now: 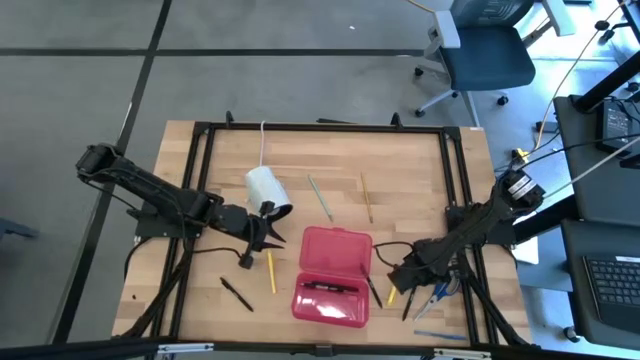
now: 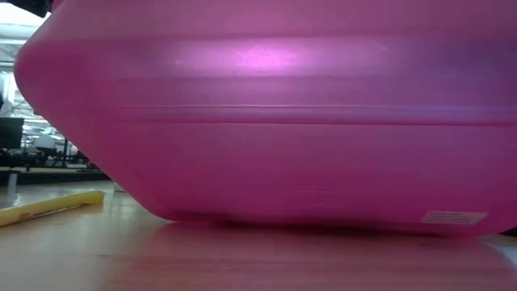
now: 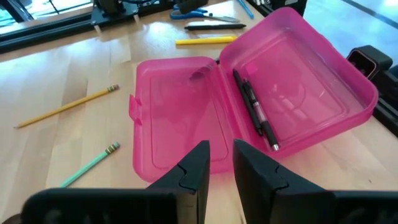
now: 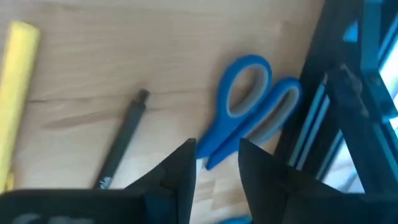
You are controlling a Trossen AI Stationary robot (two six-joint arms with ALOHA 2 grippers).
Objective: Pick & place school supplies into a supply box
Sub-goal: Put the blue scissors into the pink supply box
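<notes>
The red supply box point(image 1: 333, 272) lies open on the table. A black pen point(image 3: 255, 111) lies in its near half. The box fills the low view point(image 2: 275, 113). My left gripper point(image 1: 268, 236) hovers left of the box, slightly open and empty point(image 3: 221, 163). My right gripper point(image 1: 402, 276) is open, right of the box, over the blue-handled scissors point(image 4: 249, 106). A black pen point(image 4: 121, 140) and a yellow marker point(image 4: 15, 93) lie beside them. A green pencil point(image 1: 320, 197) and a wood-coloured pencil point(image 1: 367, 197) lie farther back. A yellow pencil point(image 1: 271, 271) and a black pen point(image 1: 237, 293) lie left of the box. My right gripper's fingers stand on either side of the scissors' handle, coming from above. I cannot tell whether they touch it. The scissors lie flat on the table.
A white cylinder point(image 1: 268, 190) with a cord lies just behind my left gripper. A black frame point(image 1: 455, 180) runs along the table's sides, close to the scissors. An office chair point(image 1: 485, 50) stands beyond the far edge.
</notes>
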